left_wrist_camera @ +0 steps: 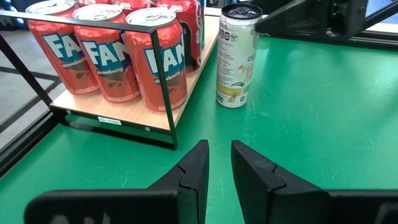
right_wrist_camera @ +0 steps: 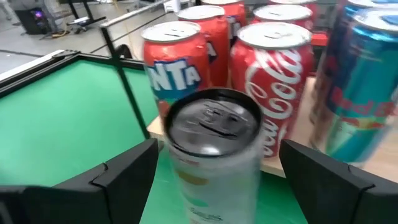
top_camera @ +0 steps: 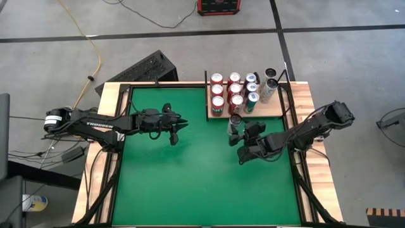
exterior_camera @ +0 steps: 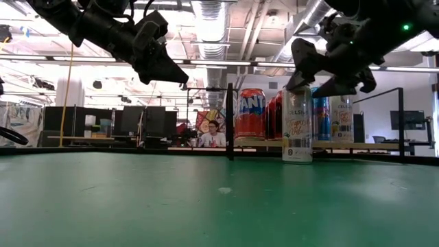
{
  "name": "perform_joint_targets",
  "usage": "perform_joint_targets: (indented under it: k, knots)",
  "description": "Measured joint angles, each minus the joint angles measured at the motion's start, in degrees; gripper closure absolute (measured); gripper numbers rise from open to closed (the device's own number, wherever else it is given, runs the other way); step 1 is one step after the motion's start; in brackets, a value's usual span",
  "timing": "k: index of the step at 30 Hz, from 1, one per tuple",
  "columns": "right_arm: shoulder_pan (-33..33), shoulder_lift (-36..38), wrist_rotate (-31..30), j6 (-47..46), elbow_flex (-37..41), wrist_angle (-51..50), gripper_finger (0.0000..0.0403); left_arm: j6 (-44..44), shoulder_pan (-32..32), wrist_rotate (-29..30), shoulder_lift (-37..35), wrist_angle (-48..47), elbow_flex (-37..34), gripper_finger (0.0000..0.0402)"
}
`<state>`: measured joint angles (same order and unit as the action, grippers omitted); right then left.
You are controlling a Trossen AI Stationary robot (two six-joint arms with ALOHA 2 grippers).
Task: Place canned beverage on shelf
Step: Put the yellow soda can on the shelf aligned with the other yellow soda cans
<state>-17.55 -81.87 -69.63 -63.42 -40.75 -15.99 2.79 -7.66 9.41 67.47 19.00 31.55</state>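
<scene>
A slim white can with a black top (top_camera: pixel 235 124) stands upright on the green table just in front of the shelf (top_camera: pixel 278 110); it also shows in the low view (exterior_camera: pixel 297 130), the left wrist view (left_wrist_camera: pixel 239 59) and the right wrist view (right_wrist_camera: pixel 211 155). My right gripper (top_camera: pixel 240 136) is wide open at the height of the can's top. Its fingers stand on either side of the can (right_wrist_camera: pixel 217 149) without touching it. My left gripper (top_camera: pixel 179 130) hovers over the table's middle left with only a narrow gap between its fingers (left_wrist_camera: pixel 219 152), holding nothing.
The pale wood shelf (left_wrist_camera: pixel 118 109) holds red Fanta cans (left_wrist_camera: pixel 149 56), Coca-Cola cans (right_wrist_camera: pixel 277 87), blue cans (right_wrist_camera: pixel 360 87) and slim cans at its right end (top_camera: pixel 269 88). Thin black posts (left_wrist_camera: pixel 163 87) stand at its edges. Open green surface lies toward the near and left sides. A person (exterior_camera: pixel 215 134) sits far behind.
</scene>
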Motion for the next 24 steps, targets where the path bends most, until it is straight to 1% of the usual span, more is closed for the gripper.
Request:
perform_joint_targets:
  k: [4, 7, 13, 18, 21, 24]
  knots:
    - [0.92, 0.0, 1.52, 7.66, 0.0, 5.81, 0.0044, -0.11, 0.0, 0.0, 0.0, -0.02, 0.0, 0.0345]
    - [2.14, 0.02, 2.76, 10.78, 0.0, 8.29, 0.0044, -0.13, 0.0, 0.0, 0.01, -0.37, 0.0, 0.0345]
    - [4.45, 0.02, 3.0, 11.02, 0.0, 8.63, 0.0044, -0.17, 0.0, 0.0, 0.01, -0.95, 0.0, 0.0345]
    - [6.28, 0.02, 5.11, 11.07, -0.02, 8.93, 0.0044, -0.49, 0.0, 0.02, 0.01, -1.64, -0.02, 0.0345]
    - [6.81, 0.02, 5.38, 11.04, -0.07, 8.94, 0.0044, -0.83, 0.0, 0.02, 0.01, -1.64, -0.01, 0.0345]
    - [6.87, 0.02, 6.81, 11.01, -0.07, 8.77, 0.0051, -0.88, 0.0, 0.02, 0.01, -1.64, -0.02, 0.0345]
